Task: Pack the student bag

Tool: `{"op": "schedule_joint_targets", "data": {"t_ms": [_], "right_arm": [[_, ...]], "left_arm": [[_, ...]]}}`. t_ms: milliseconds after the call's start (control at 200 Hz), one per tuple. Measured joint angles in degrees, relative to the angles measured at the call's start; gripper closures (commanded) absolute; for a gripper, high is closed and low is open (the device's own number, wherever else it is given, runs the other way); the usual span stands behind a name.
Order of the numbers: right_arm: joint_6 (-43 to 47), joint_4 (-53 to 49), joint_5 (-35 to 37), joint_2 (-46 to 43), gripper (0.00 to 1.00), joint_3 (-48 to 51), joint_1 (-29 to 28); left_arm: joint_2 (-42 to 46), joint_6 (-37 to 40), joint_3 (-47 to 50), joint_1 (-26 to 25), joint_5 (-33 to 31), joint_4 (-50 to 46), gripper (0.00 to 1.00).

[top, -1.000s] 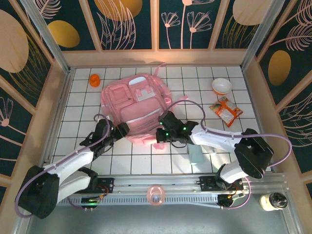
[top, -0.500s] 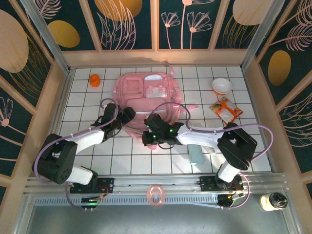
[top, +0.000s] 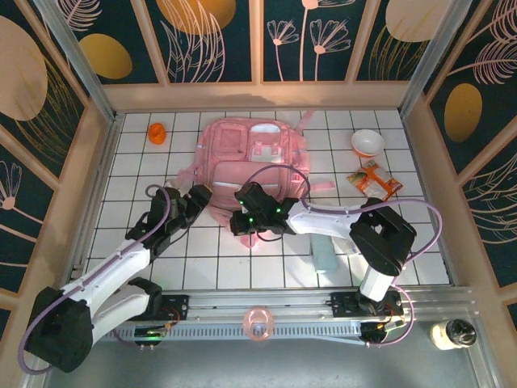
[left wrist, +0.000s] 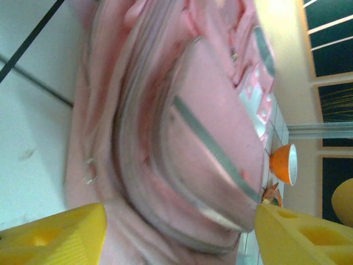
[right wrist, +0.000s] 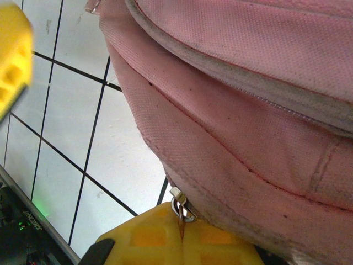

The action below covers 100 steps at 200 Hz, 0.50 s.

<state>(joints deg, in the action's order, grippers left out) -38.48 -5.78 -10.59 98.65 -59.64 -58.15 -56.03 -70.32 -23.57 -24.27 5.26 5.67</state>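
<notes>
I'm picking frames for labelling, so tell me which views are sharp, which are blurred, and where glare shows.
Left wrist view: the backpack is soft and smeared, and the background at upper right is washed out. Right wrist view: the fabric weave and zip pull are crisp. Top view: sharp and evenly lit, no strong glare on the tiles.

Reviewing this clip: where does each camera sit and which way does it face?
Top external: above and behind the arm bases, looking down on the tiled table and pink backpack; both arms show.
Left wrist: on the left arm, looking along the backpack's front; open left gripper frames the bottom.
Right wrist: on the right arm, close against the backpack's seam; right gripper shut on a zip pull.
Shared: top and left wrist both catch the orange cup.
</notes>
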Motion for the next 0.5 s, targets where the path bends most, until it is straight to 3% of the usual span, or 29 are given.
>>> {"op": "schedule_joint_targets", "data": {"t_ms": [210,430,500], "right_arm": [[0.4,0.0,-0.1,0.1,1.00,-0.2,0.1],[0.4,0.0,-0.2,0.2,1.00,-0.2,0.1],[0.4,0.0,-0.2,0.2,1.00,-0.2,0.1]], "left_arm": [[-6.0,-2.9,1.0,-1.8,5.5,1.7,0.44],[-13.5,-4.9,1.0,-3.3,8.3,7.6,0.43],[-15.5,-6.0,1.0,-3.5,8.5,9.9,0.50]]}}
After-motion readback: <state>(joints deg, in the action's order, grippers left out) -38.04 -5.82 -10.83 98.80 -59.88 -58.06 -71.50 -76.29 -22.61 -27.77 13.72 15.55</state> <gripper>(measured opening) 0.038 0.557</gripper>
